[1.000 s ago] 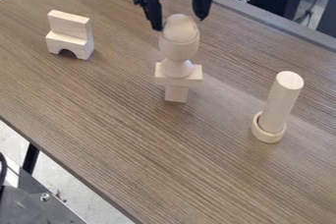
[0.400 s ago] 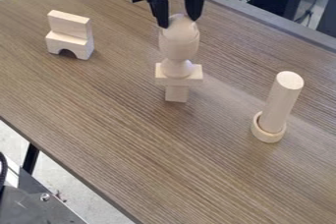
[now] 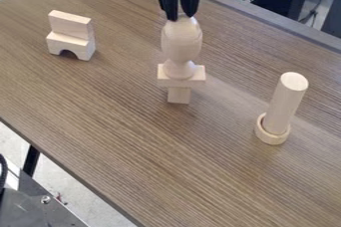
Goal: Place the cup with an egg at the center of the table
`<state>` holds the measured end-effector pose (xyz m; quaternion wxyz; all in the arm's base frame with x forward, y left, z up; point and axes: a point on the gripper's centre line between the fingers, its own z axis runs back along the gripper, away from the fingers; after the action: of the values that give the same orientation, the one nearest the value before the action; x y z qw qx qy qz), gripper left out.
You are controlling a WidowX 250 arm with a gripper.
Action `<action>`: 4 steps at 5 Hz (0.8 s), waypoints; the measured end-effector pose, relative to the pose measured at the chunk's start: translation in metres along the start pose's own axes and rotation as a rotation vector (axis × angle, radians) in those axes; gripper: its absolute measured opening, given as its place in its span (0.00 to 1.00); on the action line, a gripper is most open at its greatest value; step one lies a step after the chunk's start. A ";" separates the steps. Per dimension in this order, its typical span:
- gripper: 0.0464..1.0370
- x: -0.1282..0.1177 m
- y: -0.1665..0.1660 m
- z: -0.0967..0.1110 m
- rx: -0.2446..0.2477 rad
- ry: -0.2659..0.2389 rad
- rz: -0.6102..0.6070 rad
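At the view's top, left of centre, the black gripper (image 3: pixel 181 18) hangs down with its fingertips at the narrow top of the egg (image 3: pixel 181 27), one on each side, shut on it. The pale wooden egg stands upright in a wooden cup (image 3: pixel 180 52). Beneath the cup is a flat square block (image 3: pixel 191 77), with a narrower block (image 3: pixel 178 95) under it. Cup and egg are upright on this stack. The wooden table (image 3: pixel 156 146) carries it all.
A notched block (image 3: pixel 69 47) with a flat block (image 3: pixel 70 24) on top stands at the upper left. To the right, a tall cylinder (image 3: pixel 284 101) rises from a wooden ring (image 3: pixel 272 135). The table's far edge runs down to the right behind the stack.
The gripper has shifted slightly left and its fingers have closed from wide apart to a narrow gap at the egg's top. Cup, egg and blocks have kept their places.
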<state>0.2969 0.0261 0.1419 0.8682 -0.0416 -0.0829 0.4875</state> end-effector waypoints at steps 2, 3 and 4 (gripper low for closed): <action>0.87 -0.004 0.004 -0.001 0.019 0.037 0.038; 0.97 -0.006 0.004 -0.001 0.017 0.044 0.038; 0.96 -0.006 0.004 -0.001 0.019 0.047 0.037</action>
<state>0.2907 0.0228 0.1401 0.8609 -0.0464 -0.0572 0.5033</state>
